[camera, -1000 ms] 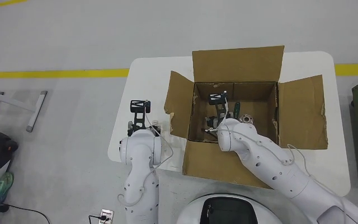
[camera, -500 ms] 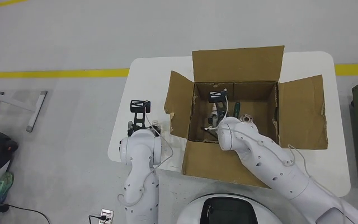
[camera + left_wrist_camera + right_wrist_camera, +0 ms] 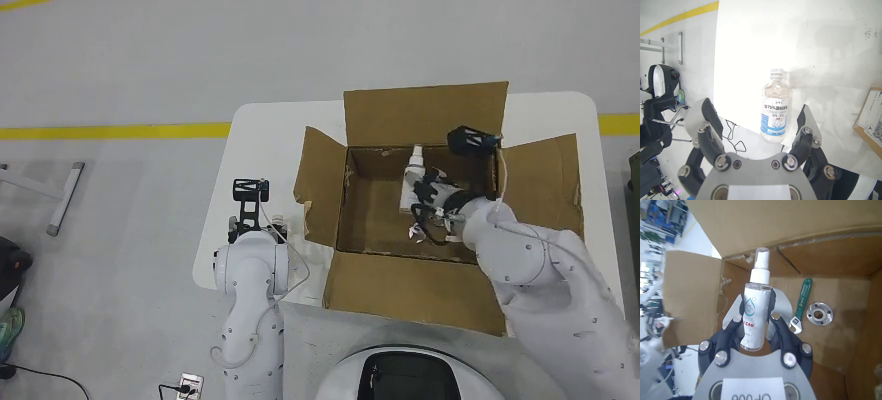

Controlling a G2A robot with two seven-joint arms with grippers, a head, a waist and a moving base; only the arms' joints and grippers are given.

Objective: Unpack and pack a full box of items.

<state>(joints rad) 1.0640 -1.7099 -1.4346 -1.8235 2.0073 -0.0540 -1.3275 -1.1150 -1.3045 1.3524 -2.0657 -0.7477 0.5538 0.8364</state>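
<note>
Because the spray bottle [image 3: 755, 313] is a slim plastic cylinder with a smooth label and looks only partly filled, it should be light and fairly stiff, but slick and apt to swivel if pinched off-centre. Its pump head and clear cap are the weak part, so the body is the sensible place to hold it. The right gripper [image 3: 757, 298] does that: its two fingers are closed on the labelled middle of the bottle, one on each side, with the nozzle sticking out past the fingertips. A moderate squeeze should be enough, since a harder one could dent the thin wall.

The bottle is inside the open box [image 3: 829, 256], apart from the green-handled wrench [image 3: 801, 306] and the round metal flange [image 3: 819, 313], which lie side by side on the cardboard floor. In the top view the right arm reaches in over the near wall of the box [image 3: 425, 115], with its wrist over the right-hand part of the interior and the bottle [image 3: 412, 180] pointing towards the far wall.

The left gripper [image 3: 757, 110] hangs spread wide and empty over the desk [image 3: 810, 37] by its left edge. A clear capped bottle [image 3: 775, 111] lies on its side there, untouched by the fingers.
</note>
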